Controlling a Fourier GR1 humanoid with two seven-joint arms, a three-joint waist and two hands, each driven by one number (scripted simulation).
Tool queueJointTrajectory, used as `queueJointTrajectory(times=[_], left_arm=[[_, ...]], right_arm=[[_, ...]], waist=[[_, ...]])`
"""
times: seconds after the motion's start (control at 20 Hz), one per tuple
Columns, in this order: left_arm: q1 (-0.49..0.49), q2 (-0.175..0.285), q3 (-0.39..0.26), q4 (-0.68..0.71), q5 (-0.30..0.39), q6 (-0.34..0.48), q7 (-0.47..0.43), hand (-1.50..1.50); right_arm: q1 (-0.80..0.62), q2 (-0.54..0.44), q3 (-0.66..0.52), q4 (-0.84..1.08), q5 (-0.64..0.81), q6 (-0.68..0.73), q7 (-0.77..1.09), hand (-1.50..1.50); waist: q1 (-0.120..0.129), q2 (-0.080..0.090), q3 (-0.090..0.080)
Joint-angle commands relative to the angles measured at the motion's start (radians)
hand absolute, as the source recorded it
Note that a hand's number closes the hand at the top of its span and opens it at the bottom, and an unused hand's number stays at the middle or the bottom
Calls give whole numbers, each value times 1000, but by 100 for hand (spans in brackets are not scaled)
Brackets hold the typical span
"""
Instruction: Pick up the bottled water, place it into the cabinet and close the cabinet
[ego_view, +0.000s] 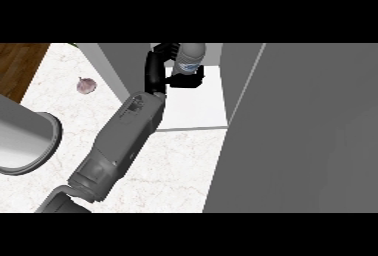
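Clear plastic water bottle (190, 55) with a blue label, seemingly upright, is held by the curled fingers of the black left hand (156, 67) over the white floor of the open grey cabinet (196, 107), towards the cabinet's back.

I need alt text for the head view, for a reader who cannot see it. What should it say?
The left hand, its fingers curled round a water bottle, holds it inside the open cabinet. The cabinet's grey door stands open at the right; a small pinkish round thing lies on the marbled counter at the left.
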Motion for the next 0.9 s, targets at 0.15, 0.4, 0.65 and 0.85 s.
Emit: queueJointTrajectory(times=[0.15,0.4,0.65,0.85], left_arm=[[-59,-4,50,198,-28,34,-71,150],[-54,12,90,259,-10,18,-125,150],[-62,22,96,318,-15,46,-141,150],[-97,3,82,360,-43,114,-147,-150]], right_arm=[[46,-17,47,-90,32,2,12,-150],[93,-81,16,-128,8,16,-29,-150],[78,-57,5,-75,-25,12,-76,-150],[30,-49,3,-78,-9,20,-50,-150]], waist=[[-6,4,0],[-22,9,0],[-19,12,1],[-29,17,-1]])
